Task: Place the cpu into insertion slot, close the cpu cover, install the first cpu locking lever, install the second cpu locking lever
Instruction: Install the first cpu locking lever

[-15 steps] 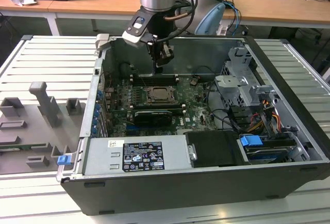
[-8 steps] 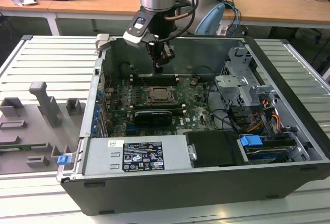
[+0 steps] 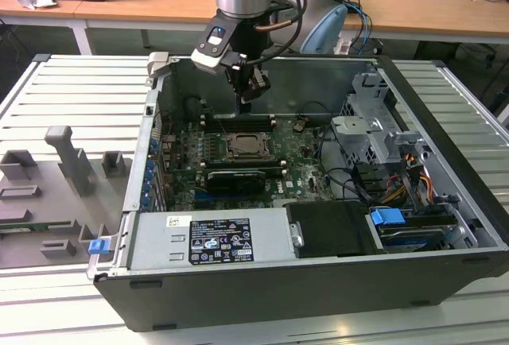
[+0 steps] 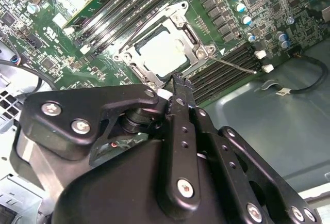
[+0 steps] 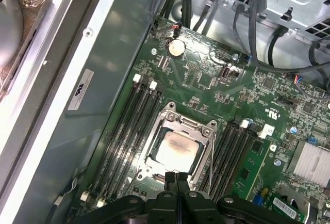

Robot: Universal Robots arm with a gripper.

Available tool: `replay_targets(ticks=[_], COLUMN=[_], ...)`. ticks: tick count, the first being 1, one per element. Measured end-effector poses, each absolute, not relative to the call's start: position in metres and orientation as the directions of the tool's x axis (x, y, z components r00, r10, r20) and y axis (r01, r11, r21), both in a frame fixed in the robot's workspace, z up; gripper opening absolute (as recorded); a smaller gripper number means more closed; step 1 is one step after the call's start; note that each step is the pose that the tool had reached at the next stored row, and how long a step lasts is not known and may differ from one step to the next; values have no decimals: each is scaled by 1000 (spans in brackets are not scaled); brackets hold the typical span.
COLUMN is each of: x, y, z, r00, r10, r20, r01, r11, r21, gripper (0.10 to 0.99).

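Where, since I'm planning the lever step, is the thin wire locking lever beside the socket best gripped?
Likely at the free end of the locking lever, which juts over the memory slots, clear of the cpu cover. It is a thin rod, so bring the claw from above, jaws across the rod rather than along it.

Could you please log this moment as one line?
cpu: seated | cover: closed | gripper: above cover, fingers shut
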State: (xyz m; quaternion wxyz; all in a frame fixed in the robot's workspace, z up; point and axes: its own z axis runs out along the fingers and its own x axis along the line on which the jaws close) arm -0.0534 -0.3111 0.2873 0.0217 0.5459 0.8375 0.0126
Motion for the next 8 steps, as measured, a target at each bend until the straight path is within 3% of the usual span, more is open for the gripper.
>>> replay_targets(ticks=[8], x=[-53], y=[-311], z=[287], r00=[-429], r10=[903], r20=[-23], r01=[902], r11=[430], r21=[45], gripper=[106])
